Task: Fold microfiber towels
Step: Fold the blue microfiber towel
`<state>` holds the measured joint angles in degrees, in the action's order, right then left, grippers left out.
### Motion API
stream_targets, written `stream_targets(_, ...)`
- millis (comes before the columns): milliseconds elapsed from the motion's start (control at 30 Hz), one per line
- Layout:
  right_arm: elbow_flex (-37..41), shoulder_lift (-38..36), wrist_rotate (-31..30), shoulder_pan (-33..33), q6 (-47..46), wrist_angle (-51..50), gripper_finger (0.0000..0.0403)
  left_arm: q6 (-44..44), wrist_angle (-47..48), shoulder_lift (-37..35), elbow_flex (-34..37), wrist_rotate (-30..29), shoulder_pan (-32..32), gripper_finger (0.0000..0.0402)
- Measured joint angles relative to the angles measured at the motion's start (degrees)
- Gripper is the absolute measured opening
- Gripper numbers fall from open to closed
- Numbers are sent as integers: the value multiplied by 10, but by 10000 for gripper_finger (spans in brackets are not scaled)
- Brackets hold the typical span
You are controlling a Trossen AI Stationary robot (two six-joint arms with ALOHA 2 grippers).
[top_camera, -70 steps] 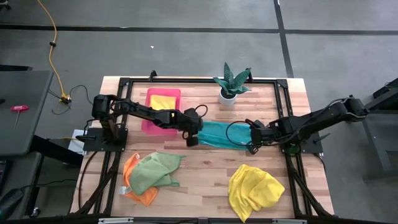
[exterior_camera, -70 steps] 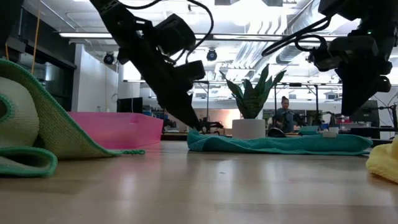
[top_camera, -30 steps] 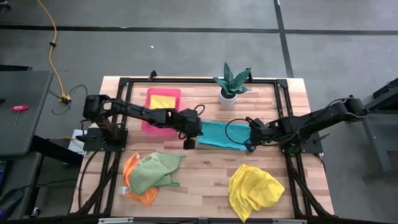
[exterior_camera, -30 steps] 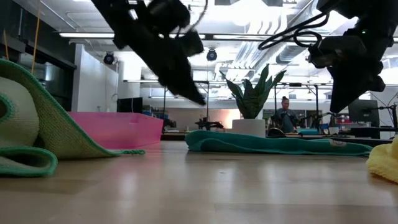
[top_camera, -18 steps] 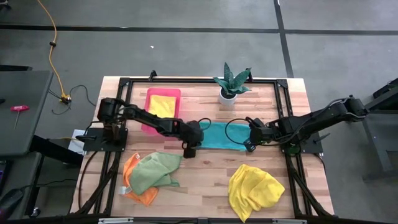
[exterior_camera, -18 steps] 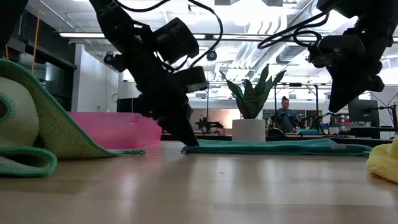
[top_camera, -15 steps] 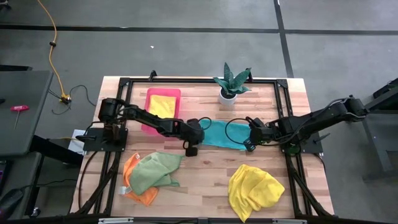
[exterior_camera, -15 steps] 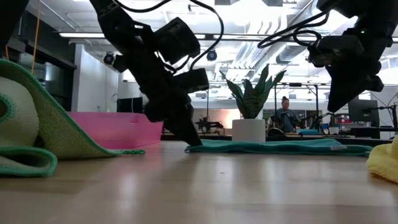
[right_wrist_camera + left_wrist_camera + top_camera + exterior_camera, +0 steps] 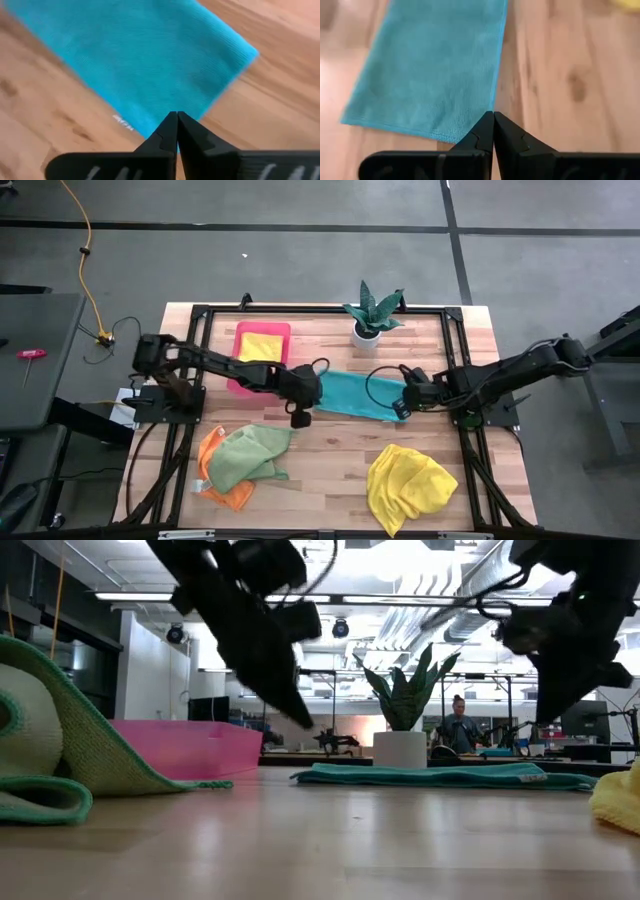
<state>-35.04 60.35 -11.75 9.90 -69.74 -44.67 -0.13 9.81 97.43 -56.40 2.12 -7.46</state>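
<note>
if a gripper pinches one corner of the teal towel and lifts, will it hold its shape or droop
Probably droop: the teal towel lies thin and flat on the table in the low view, with no stiffness showing. It likely weighs little, being a single folded cloth layer or two. Its fine woven surface in the left wrist view suggests it would drag on the wood rather than slide freely.

Even daylight-like light from above; backlit glare in the low view

In the high view the table (image 9: 330, 470) is evenly lit, with soft, short shadows under the arms. In the low view bright ceiling lights across the top of the frame blow out to white, leaving both arms as dark silhouettes; the green towel (image 9: 60, 755) at the left edge is soft and out of focus. Both wrist views are blurred, the teal towel (image 9: 430, 65) smeared at its edges.
</note>
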Motion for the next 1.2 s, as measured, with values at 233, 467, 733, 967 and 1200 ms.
stream_targets(233,60,0,93,-74,-38,29,101,9,28,-144,0,45,0,0)
stream_targets(467,97,3,84,-111,-90,105,213,-13,-18,-264,0,62,5,0)
stream_targets(733,97,49,79,-130,-115,144,220,-90,-296,-342,124,64,28,0)
stream_targets(967,93,98,90,-131,-154,166,220,-134,-394,-402,177,52,29,0)
stream_targets(1200,94,107,81,-121,-184,166,195,-98,-387,-439,178,22,29,0)
